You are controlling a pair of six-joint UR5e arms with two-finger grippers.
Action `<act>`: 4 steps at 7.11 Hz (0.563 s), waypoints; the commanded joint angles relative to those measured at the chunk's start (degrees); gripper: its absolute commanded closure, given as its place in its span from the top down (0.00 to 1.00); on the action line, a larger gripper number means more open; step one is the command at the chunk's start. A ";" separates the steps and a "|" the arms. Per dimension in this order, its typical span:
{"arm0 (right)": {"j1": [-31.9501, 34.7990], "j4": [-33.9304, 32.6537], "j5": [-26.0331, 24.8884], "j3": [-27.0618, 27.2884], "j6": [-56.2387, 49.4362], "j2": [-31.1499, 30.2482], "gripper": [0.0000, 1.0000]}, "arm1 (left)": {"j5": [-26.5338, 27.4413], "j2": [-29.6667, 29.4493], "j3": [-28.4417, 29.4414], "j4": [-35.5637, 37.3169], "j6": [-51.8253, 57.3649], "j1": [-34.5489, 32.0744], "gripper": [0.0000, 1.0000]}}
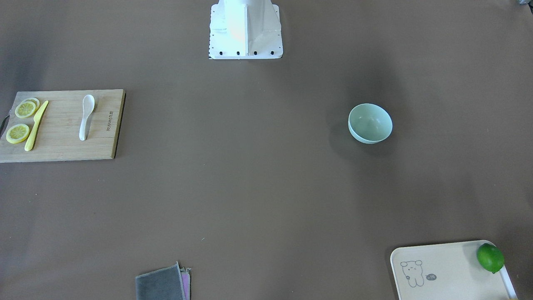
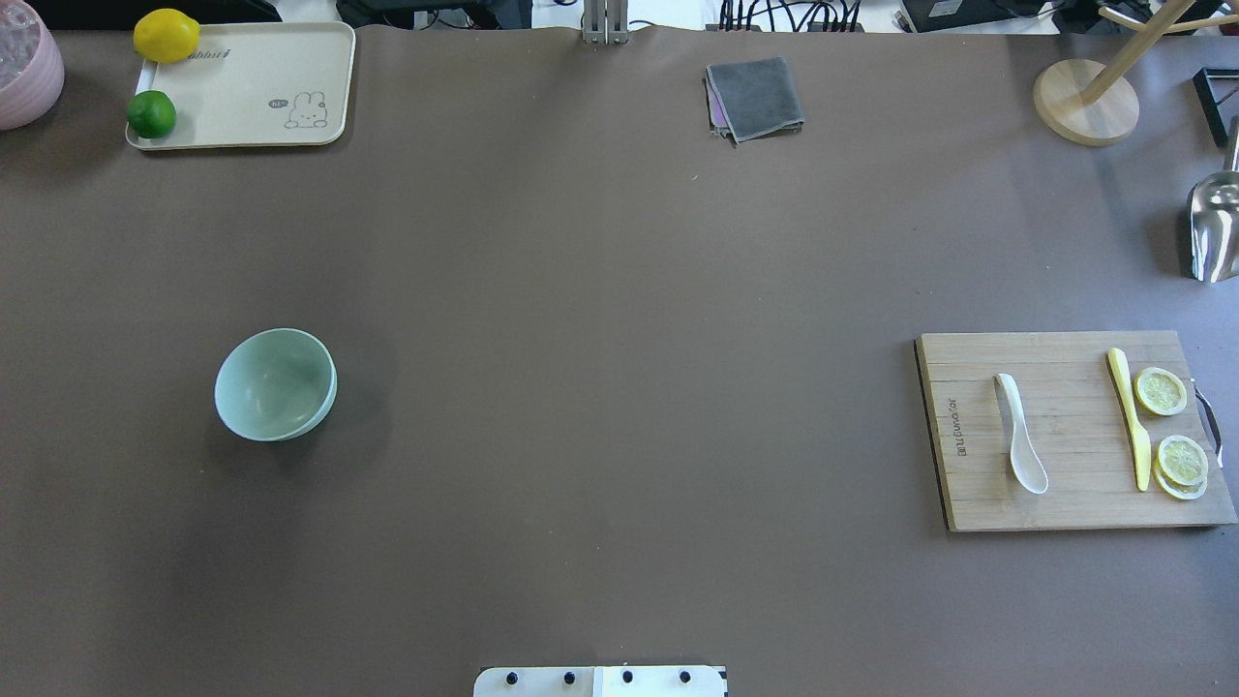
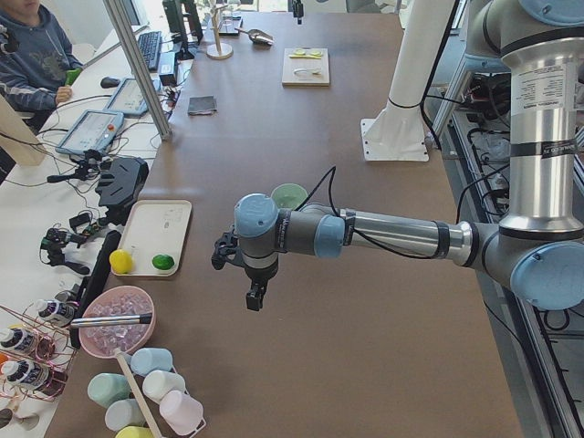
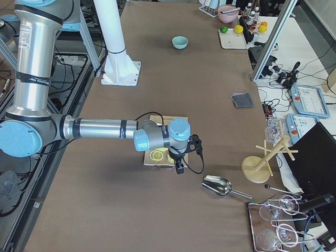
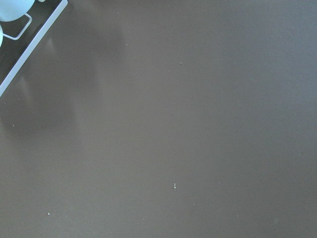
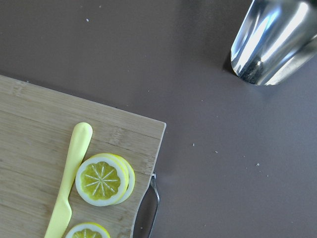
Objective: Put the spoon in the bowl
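Note:
The white spoon (image 1: 86,116) lies on a wooden cutting board (image 1: 62,146), scoop toward the robot; it also shows in the overhead view (image 2: 1020,445). The empty mint-green bowl (image 1: 370,123) stands upright on the brown table, far from the board, and shows in the overhead view (image 2: 276,383). My left gripper (image 3: 254,297) shows only in the exterior left view, raised near the table's left end, beyond the bowl (image 3: 290,195). My right gripper (image 4: 179,169) shows in the exterior right view and at the top edge of the exterior left view, above the board's outer end. I cannot tell whether either is open or shut.
A yellow plastic knife (image 2: 1129,416) and lemon slices (image 2: 1160,391) lie on the board. A metal scoop (image 2: 1214,227) and a wooden stand (image 2: 1084,102) are at the far right. A grey cloth (image 2: 753,97) lies at the far edge. A cream tray (image 2: 261,87) holds a lemon and a lime.

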 commanded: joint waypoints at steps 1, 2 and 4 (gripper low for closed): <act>0.00 0.03 0.59 -0.13 -0.07 -0.02 1.00 | -0.17 1.01 -0.10 -2.17 0.11 0.00 0.98; 0.00 -0.06 0.68 -0.13 0.02 0.07 1.00 | 0.35 1.36 -0.10 -2.17 -0.15 -0.09 0.98; 0.08 -0.06 0.51 -0.39 -0.16 -0.37 1.00 | -0.17 1.72 0.51 -1.82 -0.33 -0.44 0.98</act>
